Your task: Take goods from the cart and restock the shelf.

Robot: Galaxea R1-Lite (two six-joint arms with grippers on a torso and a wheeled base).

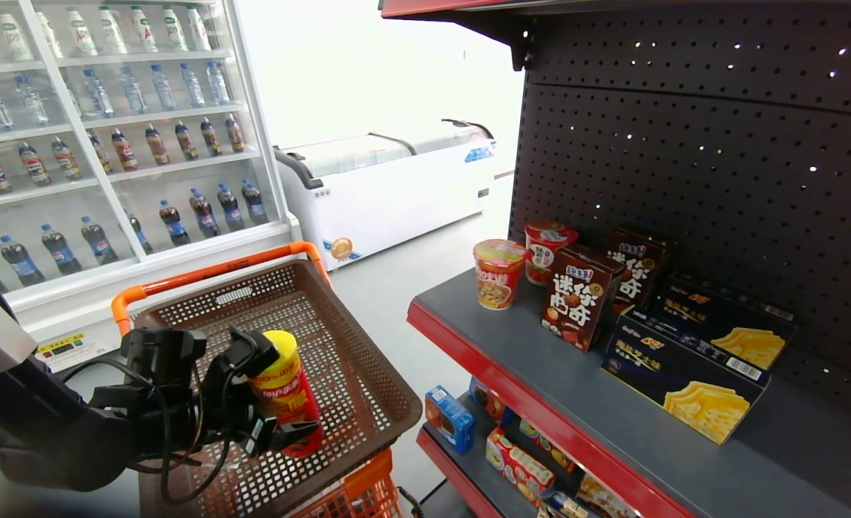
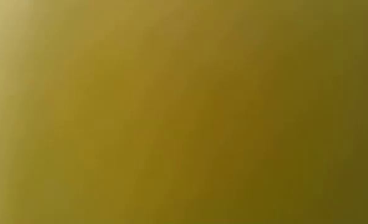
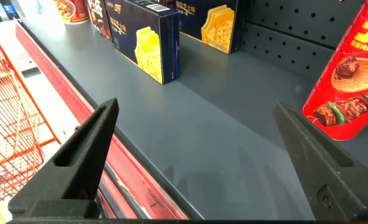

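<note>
At the lower left of the head view, the left gripper (image 1: 270, 392) has its fingers (image 1: 251, 351) still open around the side of a yellow-capped red snack tube (image 1: 288, 392), one above the label and one below. The tube leans a little, cap toward the upper left, over the mesh of the brown cart basket (image 1: 357, 345). I cannot tell whether its base is clear of the mesh. A flat yellow surface (image 2: 184, 112) sits hard against the left wrist camera, and I take it for the same tube.

In the centre of the right wrist view, the right gripper (image 3: 195, 109) stands wide open and empty above the grey shelf (image 3: 233, 124). A second red tube (image 3: 352, 74) is upright at the upper right, and dark blue boxes (image 3: 149, 37) are at the top.

Risks noted:
- **Grip:** it will be a side pinch on a smooth round wall, so a quick swing could rotate or drop the tube.
- **Path:** the basket's right rim lies between tube and shelf, and a low transfer would catch it.
- **Set-down:** at centre right of the head view, cup noodles (image 1: 498, 273) and brown boxes (image 1: 580, 295) crowd the shelf front, and a tilted set-down could topple them.
</note>
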